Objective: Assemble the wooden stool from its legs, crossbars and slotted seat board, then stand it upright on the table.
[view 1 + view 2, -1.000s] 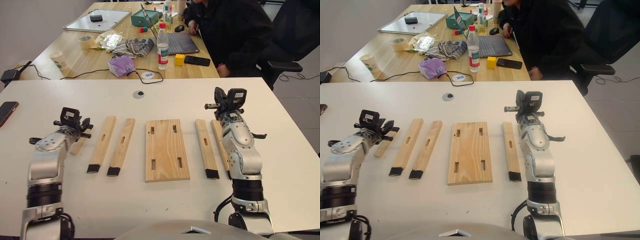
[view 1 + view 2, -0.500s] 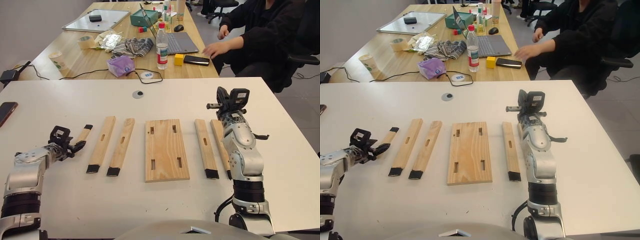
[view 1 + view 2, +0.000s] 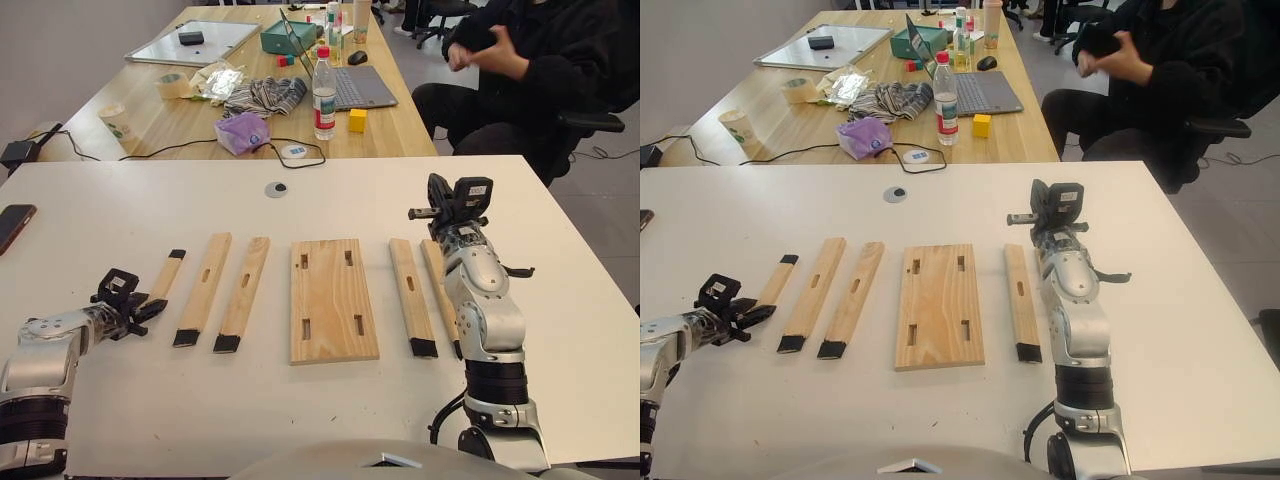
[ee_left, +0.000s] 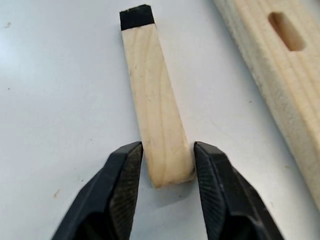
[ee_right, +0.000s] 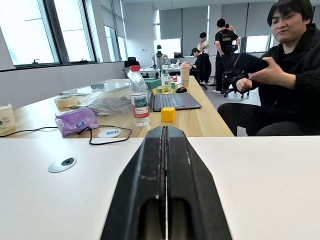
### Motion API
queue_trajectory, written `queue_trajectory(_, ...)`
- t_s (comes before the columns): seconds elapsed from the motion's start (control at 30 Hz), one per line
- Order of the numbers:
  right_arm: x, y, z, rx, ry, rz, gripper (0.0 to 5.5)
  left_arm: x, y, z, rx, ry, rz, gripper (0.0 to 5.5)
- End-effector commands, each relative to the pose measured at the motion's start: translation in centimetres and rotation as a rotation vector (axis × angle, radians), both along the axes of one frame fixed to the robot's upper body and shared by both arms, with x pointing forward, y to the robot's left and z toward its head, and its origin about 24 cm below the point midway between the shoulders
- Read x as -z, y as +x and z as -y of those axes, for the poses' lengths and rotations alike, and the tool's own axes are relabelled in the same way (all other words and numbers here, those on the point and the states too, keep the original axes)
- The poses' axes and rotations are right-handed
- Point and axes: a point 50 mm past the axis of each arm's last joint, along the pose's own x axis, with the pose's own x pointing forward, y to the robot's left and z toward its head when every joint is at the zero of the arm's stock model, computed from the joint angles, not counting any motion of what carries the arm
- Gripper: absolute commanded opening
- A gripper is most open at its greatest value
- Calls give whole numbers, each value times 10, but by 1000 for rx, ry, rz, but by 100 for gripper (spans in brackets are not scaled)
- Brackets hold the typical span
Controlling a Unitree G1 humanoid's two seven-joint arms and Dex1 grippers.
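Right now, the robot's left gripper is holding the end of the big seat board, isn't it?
No. The left gripper is holding the end of the small crossbar, as the left wrist view shows. The seat board lies apart, untouched.

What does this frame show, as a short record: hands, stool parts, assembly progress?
left hand: shut on near end of small crossbar, which lies flat on the table
right hand: shut, holding nothing
seat board: flat, centre, slots showing
left of board: two legs
right of board: one leg, plus a strip partly behind the right arm
assembly: not started
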Motion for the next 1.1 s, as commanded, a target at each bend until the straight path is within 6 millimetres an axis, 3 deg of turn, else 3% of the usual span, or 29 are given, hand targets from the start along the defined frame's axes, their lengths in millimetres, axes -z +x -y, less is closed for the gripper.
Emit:
queue_trajectory(0.03, -5, 0, -4, -5, -5, 27, 0, 23, -20, 1, 13, 14, -132, 128)
queue_trajectory(0.13, -5, -1, -3, -1, -4, 29, 0, 21, -15, 1, 13, 37, -111, 128)
queue_trajectory(0.2, -5, -1, -1, -1, -2, 27, 0, 8, 0, 6, 27, 40, 8, 128)
queue_trajectory(0.33, -14, 9, -5, -106, 159, -17, 0, -89, 61, 55, 122, -118, 540, 128)
queue_trajectory(0.4, -34, 10, -26, -334, 310, -20, 19, -128, 73, 93, 249, -170, 707, 128)
queue_trajectory(0.47, -54, 6, -45, -551, 429, -42, 49, -152, 77, 127, 355, -228, 808, 128)
queue_trajectory(0.57, -81, 6, -55, -695, 629, -61, 96, -152, 70, 168, 532, -239, 786, 128)
queue_trajectory(0.67, -98, 0, -60, -817, 768, -71, 145, -143, 60, 190, 655, -219, 741, 128)
queue_trajectory(0.87, -96, -12, -62, -882, 778, -116, 235, -146, 60, 191, 666, -218, 754, 128)
queue_trajectory(1.03, -93, -10, -56, -851, 755, -122, 319, -155, 67, 178, 575, -203, 820, 128)
queue_trajectory(1.1, -89, -8, -55, -837, 719, -131, 322, -158, 71, 175, 533, -201, 850, 128)
